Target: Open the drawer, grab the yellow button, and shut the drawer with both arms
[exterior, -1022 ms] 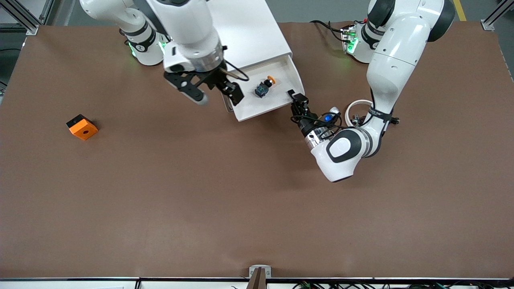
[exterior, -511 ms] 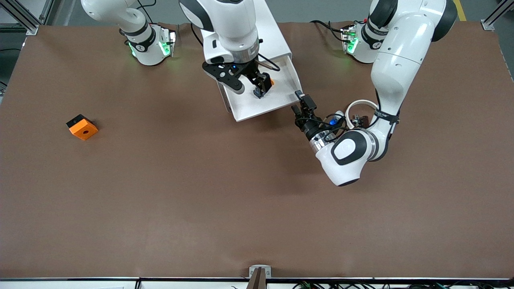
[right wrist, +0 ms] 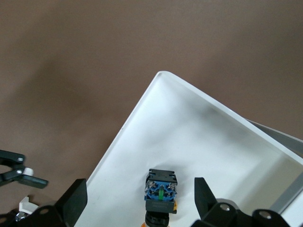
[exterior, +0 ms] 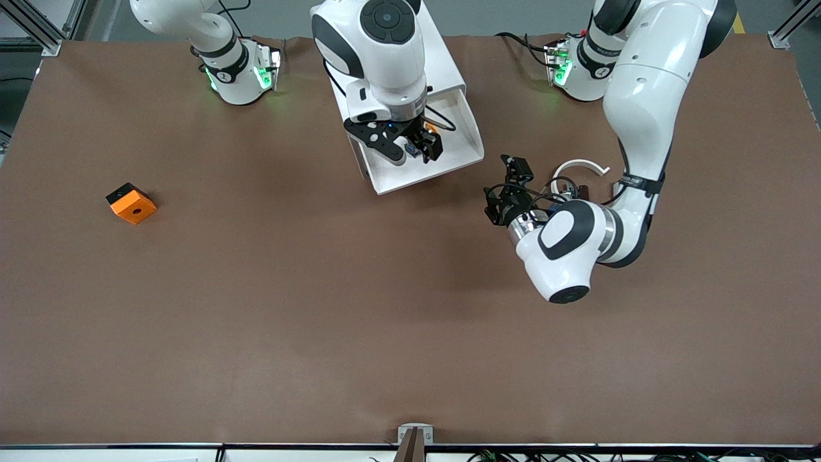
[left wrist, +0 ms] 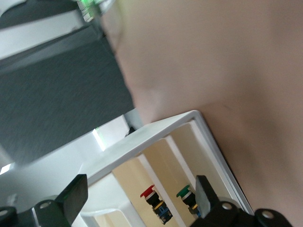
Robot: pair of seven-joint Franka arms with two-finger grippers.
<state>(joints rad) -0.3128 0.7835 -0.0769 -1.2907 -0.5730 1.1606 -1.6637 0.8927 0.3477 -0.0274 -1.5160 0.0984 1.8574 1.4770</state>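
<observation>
The button (right wrist: 161,194) is lying inside the open drawer (exterior: 449,168), upper centre of the front view, its orange cap peeking out beside the right gripper (exterior: 414,151). That gripper is hanging directly over the button with its fingers (right wrist: 75,201) spread wide on either side, holding nothing. The drawer is sticking out of the white cabinet (exterior: 442,64). The left gripper (exterior: 507,192) is hovering over the bare worktop (exterior: 321,308), right of centre, beside the drawer's corner, fingers spread and empty. An orange cube (exterior: 131,203) is sitting at the left.
</observation>
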